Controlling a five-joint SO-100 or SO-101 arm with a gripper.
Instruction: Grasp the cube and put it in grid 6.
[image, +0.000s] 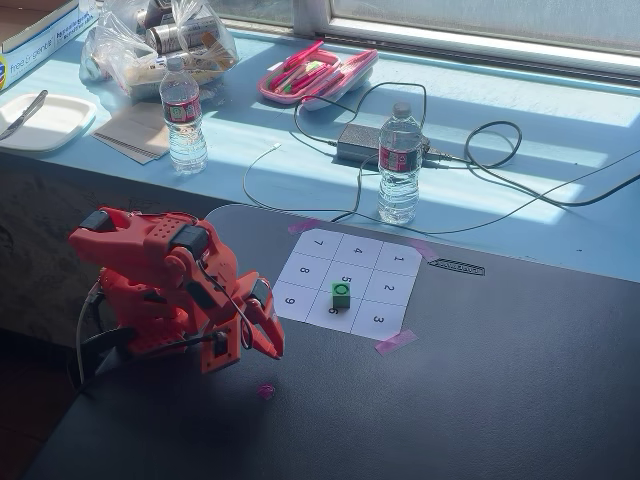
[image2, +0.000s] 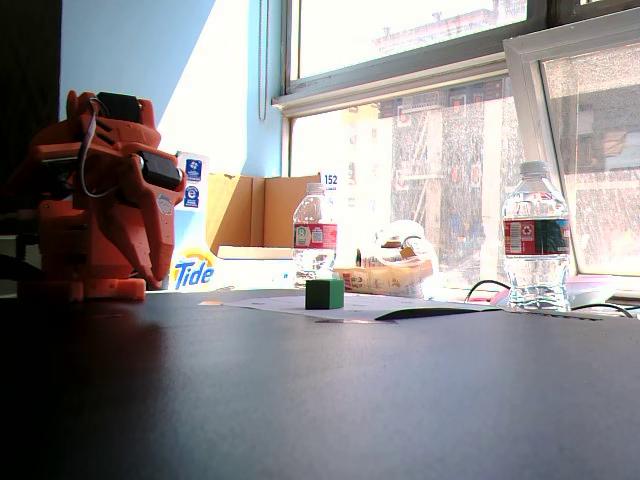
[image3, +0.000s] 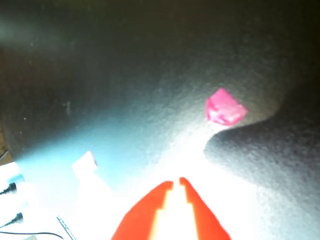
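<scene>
The arm is sitting folded near the table's (image: 520, 400) left edge in a fixed view, its gripper (image: 268, 340) hanging tips-down with jaws nearly together, a thin gap showing in the wrist view, gripping nothing. The cube (image: 342, 293) is resting on the sheet (image: 385, 262), at the middle column's near end, straddling cells 5 and 6 (image: 330, 310).

The orange arm (image: 165, 285) sits folded low at the left of both fixed views, its upper links doubled back over the base and the wrist tipped downward. The claw (image: 268, 340) points down toward the dark surface (image: 480, 400), hanging just above it and holding nothing. In the wrist view its two fingertips (image3: 165, 192) stand nearly together, a narrow slit between them.
</scene>
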